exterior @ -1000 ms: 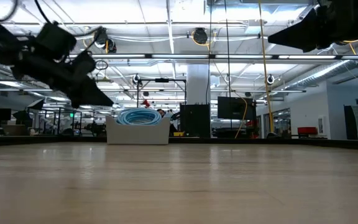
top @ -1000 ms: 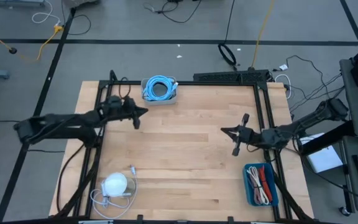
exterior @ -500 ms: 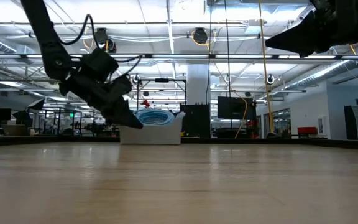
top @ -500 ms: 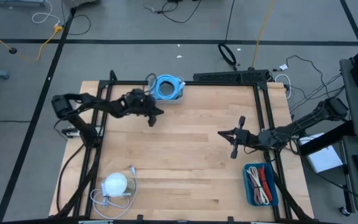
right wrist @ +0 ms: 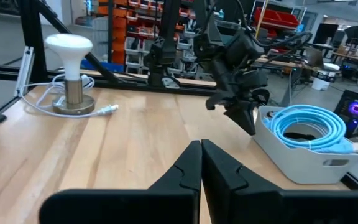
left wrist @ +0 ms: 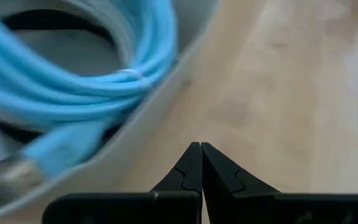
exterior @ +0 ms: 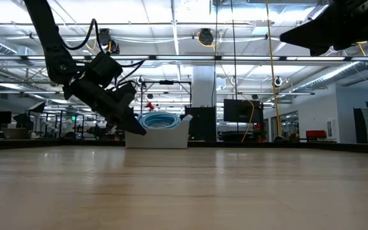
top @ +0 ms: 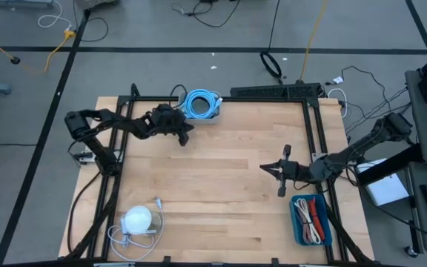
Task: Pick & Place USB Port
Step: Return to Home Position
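Note:
A coiled blue USB cable (top: 201,104) lies in a small white bin (top: 215,113) at the table's far edge, left of centre. Its silver plug (left wrist: 5,177) sticks up over the bin's right rim. My left gripper (top: 186,139) is shut and slants down, its tips just off the bin's near-left wall (left wrist: 142,118). My right gripper (top: 264,167) is shut and level, high over the table's right half, holding nothing. It points toward the left arm. My left gripper's shut fingers (right wrist: 248,124) stand close beside the bin's near-left wall, slanting down from the table's left. I cannot tell whether they touch the wall. Nothing is between the fingers.
A white dome-shaped lamp (top: 137,219) with a white cord stands near the front left corner. A blue tray (top: 299,226) of red and white cables sits at the front right. Black frame rails (top: 313,126) run along both sides. Bare wood lies in the middle.
My left gripper has swung toward the table's far right and down, to the bin, and is still moving. The bin with the blue cable has slid toward the table's right edge and turned a little. My right gripper has drifted slightly toward the near edge.

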